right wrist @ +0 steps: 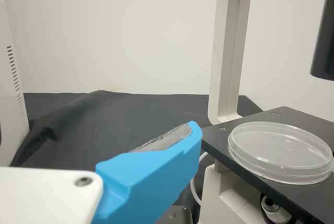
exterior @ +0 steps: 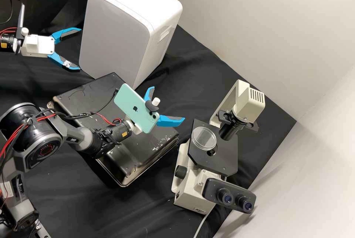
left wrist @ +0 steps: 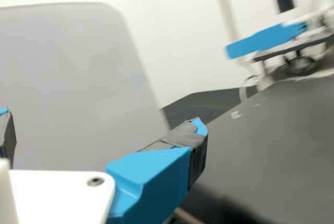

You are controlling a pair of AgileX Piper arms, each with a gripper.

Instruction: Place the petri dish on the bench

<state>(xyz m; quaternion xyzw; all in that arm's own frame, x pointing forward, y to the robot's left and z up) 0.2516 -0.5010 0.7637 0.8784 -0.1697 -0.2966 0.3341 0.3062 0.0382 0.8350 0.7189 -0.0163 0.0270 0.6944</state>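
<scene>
The right gripper (exterior: 167, 105) hangs spread wide and holds nothing. It is above the side of a dark tray (exterior: 85, 97) that faces the microscope (exterior: 192, 186), with its fingertips pointing toward the microscope's stage (exterior: 225, 156) and still apart from it. The petri dish (exterior: 203, 138), clear and round, lies flat on that black stage, near the stage edge that faces the right gripper and just beside the black lens tube (exterior: 226, 131) that comes down over the stage. The left gripper (exterior: 78, 48) is also spread and empty. It sits well apart from the dish at the far left of the tabletop (exterior: 192, 68), close beside a tall white box (exterior: 129, 27); whether its lower finger touches the box cannot be told. The tray lies on the black tabletop between the box and the microscope.
</scene>
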